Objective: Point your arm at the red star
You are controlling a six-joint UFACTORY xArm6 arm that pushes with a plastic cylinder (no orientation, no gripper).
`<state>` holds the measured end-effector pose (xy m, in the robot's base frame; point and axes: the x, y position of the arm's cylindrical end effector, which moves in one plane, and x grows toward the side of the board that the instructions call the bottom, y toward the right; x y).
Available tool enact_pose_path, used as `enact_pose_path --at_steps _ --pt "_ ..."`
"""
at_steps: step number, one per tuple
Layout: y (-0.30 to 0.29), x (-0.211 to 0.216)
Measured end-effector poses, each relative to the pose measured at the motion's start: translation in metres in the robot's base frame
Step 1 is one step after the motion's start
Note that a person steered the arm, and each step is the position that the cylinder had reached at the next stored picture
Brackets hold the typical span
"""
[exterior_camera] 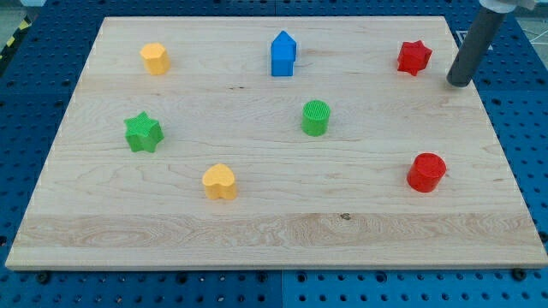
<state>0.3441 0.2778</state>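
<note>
**Tip at the board's right edge, beside the red star**

Nearest the view's bottom, the wooden board (171, 235) has its front corners just inside the frame. Toward the bottom right sits the red cylinder (426, 172); left of centre lies the yellow heart (219, 181). Farther back stand the green star (143, 132) and the green cylinder (315, 117). Near the top edge are the yellow block (155, 58), its shape hard to make out, and the blue house-shaped block (282, 53). The red star (413, 57) sits near the top right corner. My tip (459, 83) rests just right of it, apart, at the right edge. The rod's upper part is cut off by the frame. There are no jaws; the rod holds nothing.
</note>
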Motion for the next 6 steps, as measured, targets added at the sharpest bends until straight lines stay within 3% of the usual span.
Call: enact_pose_path --at_steps 2,6 --pt "0.004 -0.046" --pt "-0.038 -0.045"
